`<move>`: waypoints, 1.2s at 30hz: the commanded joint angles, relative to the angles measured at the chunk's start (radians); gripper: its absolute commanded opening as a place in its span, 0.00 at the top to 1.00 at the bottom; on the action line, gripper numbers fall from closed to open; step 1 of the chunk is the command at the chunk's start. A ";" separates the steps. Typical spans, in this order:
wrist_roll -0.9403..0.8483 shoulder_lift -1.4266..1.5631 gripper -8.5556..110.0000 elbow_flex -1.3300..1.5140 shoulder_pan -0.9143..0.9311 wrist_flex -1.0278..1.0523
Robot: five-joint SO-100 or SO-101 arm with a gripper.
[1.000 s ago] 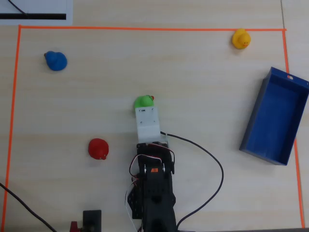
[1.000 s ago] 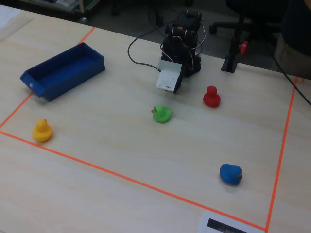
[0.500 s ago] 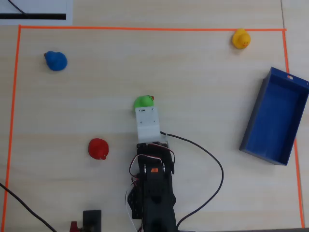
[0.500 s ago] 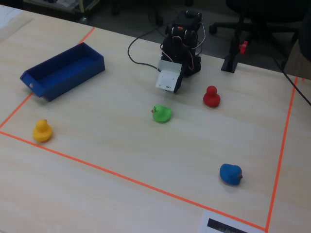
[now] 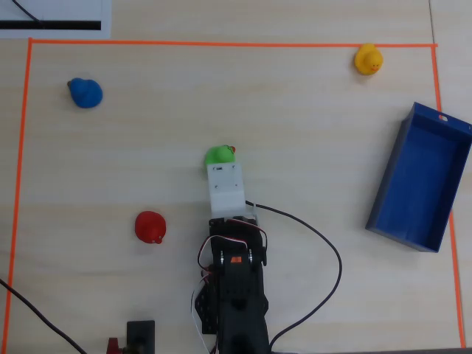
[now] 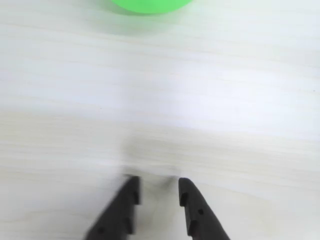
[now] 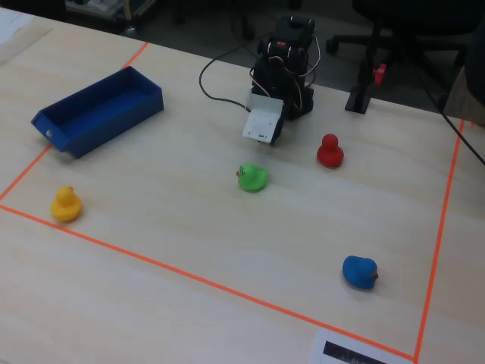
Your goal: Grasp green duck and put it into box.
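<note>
The green duck [image 5: 219,155] sits on the wooden table near the middle, just beyond the arm's white wrist block [image 5: 225,188]. In the wrist view only the duck's lower edge [image 6: 150,5] shows at the top, well ahead of the fingertips. My gripper [image 6: 157,184] hangs just above the bare table, its two black fingers a small gap apart with nothing between them. The fixed view shows the duck [image 7: 251,178] a short way in front of the arm. The dark blue box [image 5: 391,221] lies open and empty at the right edge of the overhead view, and at the far left in the fixed view [image 7: 114,117].
A red duck [image 5: 150,226] sits left of the arm, a blue duck [image 5: 85,93] at the far left, and a yellow duck [image 5: 368,59] at the top right. Orange tape [image 5: 221,43] frames the work area. A black cable [image 5: 324,243] loops right of the arm.
</note>
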 commanded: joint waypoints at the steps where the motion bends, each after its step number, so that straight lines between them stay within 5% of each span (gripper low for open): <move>1: -0.009 -0.025 0.93 -0.040 0.018 0.026; 8: -0.009 -0.311 0.92 -0.407 0.026 0.091; 12: -0.011 -0.545 0.82 -0.600 0.055 0.094; 19: 0.000 -0.881 0.68 -0.747 0.035 -0.175; 26: 0.000 -1.129 0.66 -0.819 0.026 -0.420; 36: 0.006 -1.433 0.64 -0.997 0.021 -0.380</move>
